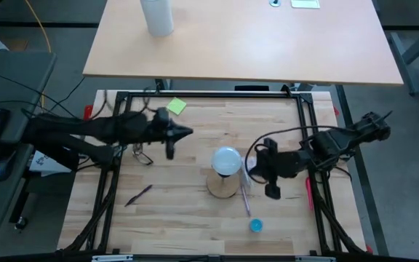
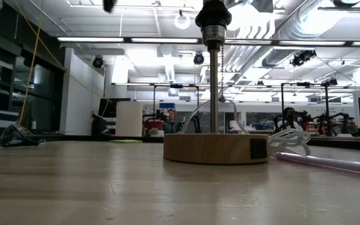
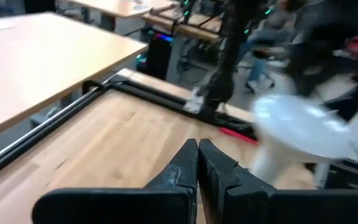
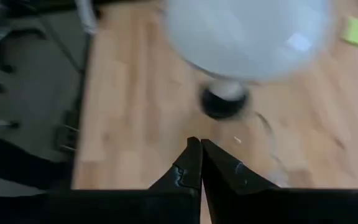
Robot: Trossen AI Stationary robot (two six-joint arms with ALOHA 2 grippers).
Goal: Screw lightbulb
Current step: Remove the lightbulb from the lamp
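1. The lightbulb (image 1: 226,160) is seen seated in the socket of the lamp base (image 1: 222,186), mid-table.
2. The right gripper (image 1: 259,169), fingers pressed together, is held just beside it, empty.
3. The left gripper (image 1: 188,132), likewise closed and empty, is held farther off.

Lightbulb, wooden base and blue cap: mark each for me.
lightbulb (image 1: 226,161), high view, top of its white globe.
wooden base (image 2: 211,149), low view, front of its side wall.
blue cap (image 1: 256,225), high view, its middle.
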